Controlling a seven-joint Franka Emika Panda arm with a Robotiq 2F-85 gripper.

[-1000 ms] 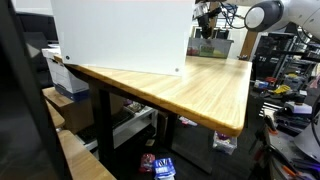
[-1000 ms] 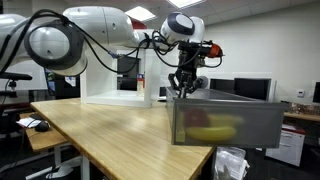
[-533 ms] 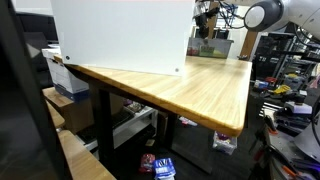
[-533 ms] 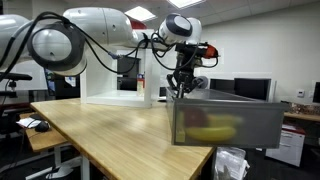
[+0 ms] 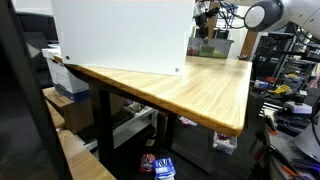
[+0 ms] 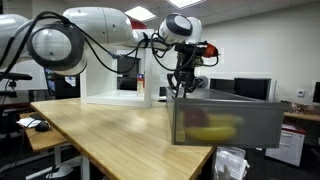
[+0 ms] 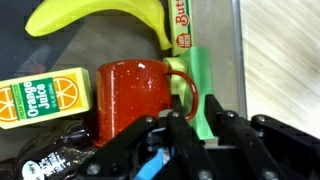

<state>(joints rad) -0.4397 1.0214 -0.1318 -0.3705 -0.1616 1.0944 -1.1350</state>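
My gripper (image 7: 197,108) hangs over a clear plastic bin (image 6: 228,112) at the table's corner, its fingers just inside the rim in an exterior view (image 6: 180,88). In the wrist view the jaws straddle the handle of a red mug (image 7: 130,100) lying in the bin. One finger sits inside the handle loop and the other outside it, with a strip of the green box (image 7: 203,75) showing between handle and finger. The jaws stand narrowly open, not pinching. A banana (image 7: 100,18), an orange juice carton (image 7: 40,100) and a dark packet (image 7: 50,160) lie around the mug.
A big white box (image 5: 120,35) stands on the wooden table (image 5: 200,85). The bin's rim (image 7: 238,40) runs close beside my fingers. Monitors and lab clutter surround the table.
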